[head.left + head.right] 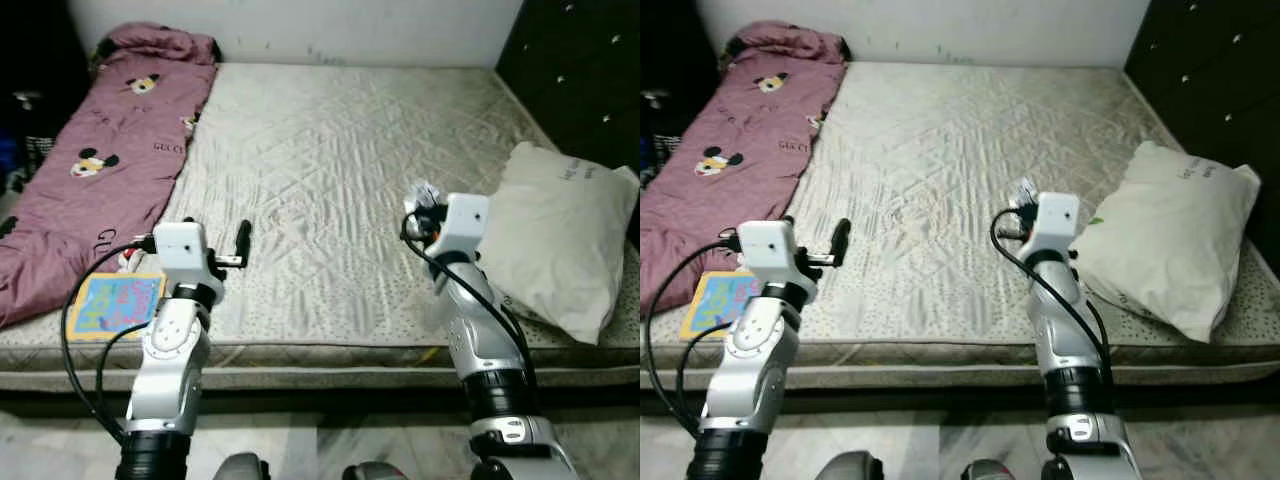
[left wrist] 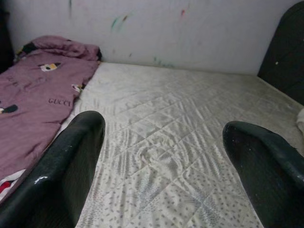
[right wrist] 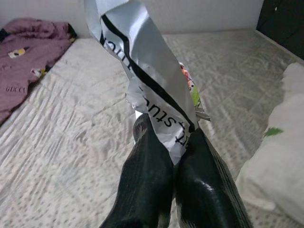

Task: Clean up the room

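Two silver arms are seen raised over the near edge of a bare quilted mattress (image 1: 330, 170). A crumpled silver wrapper (image 3: 152, 76) with black lettering is pinched between the closed fingers of the right gripper (image 3: 173, 159), held well above the mattress and near a white pillow (image 1: 560, 235) lying at the robot's right. Only fragments of the print can be read, and the lower end of the wrapper is hidden between the fingers. In the head views the wrapper (image 1: 425, 195) is seen only as a small pale scrap above the wrist, and the fingers themselves are covered by the wrist housing.

The left gripper (image 2: 164, 156) is held with its two black fingers spread wide apart and nothing between them, above the front left part of the mattress. Both fingers are cut off at the frame's edge in the wrist view.

A maroon blanket (image 1: 110, 150) printed with cartoon mice is spread along the robot's left side of the mattress. A colourful flat book (image 1: 115, 305) lies at its near end, partly hidden behind the left arm. A dark padded headboard (image 1: 580, 70) is cut off at the right edge.
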Robot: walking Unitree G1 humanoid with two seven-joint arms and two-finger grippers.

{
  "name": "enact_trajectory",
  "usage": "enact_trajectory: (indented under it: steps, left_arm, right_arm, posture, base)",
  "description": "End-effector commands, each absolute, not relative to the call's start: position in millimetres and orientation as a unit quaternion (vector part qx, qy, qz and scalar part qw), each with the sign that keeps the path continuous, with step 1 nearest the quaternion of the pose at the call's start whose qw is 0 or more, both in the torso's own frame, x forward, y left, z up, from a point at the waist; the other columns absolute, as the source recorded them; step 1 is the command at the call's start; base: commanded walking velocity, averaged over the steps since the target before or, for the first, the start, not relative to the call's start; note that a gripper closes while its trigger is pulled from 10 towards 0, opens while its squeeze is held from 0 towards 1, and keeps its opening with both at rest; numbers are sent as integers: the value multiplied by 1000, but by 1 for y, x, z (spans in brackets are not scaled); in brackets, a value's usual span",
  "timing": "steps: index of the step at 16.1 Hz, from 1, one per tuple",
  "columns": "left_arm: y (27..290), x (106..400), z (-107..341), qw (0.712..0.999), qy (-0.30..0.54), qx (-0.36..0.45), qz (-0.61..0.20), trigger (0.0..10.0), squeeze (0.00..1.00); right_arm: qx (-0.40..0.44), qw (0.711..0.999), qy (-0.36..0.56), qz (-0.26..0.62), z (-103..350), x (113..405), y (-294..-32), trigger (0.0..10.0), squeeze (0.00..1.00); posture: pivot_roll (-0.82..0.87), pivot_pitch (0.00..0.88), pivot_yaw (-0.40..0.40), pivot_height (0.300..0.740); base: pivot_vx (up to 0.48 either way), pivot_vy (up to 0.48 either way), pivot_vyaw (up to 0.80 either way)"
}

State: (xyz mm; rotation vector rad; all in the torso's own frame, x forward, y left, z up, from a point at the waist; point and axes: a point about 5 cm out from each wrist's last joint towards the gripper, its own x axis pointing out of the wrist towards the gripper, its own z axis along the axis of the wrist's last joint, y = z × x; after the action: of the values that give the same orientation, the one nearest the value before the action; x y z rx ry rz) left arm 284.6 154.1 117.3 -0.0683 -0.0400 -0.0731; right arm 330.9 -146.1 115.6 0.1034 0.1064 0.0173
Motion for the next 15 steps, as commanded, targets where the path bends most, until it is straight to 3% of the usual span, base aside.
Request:
enact_trajectory:
  steps: [1,6,15]
  left_arm:
    - [163,280,114,999,-14,-28,-19,10000,0]
    - [155,278,110,999,-4,-24,-33,10000,0]
    - [154,274,120,998,-31,-35,-42,10000,0]
  right_arm:
    - [50,997,55,26,113,329,-138,10000,0]
    - [59,996,72,10,104,322,-142,10000,0]
    - [35,995,88,27,92,312,-139,10000,0]
  posture:
    - [-49,0,-26,740]
    - [-57,0,5,740]
    - [-57,0,-21,740]
  base:
    - [0,480,0]
    - [0,480,0]
    - [30,0,0]
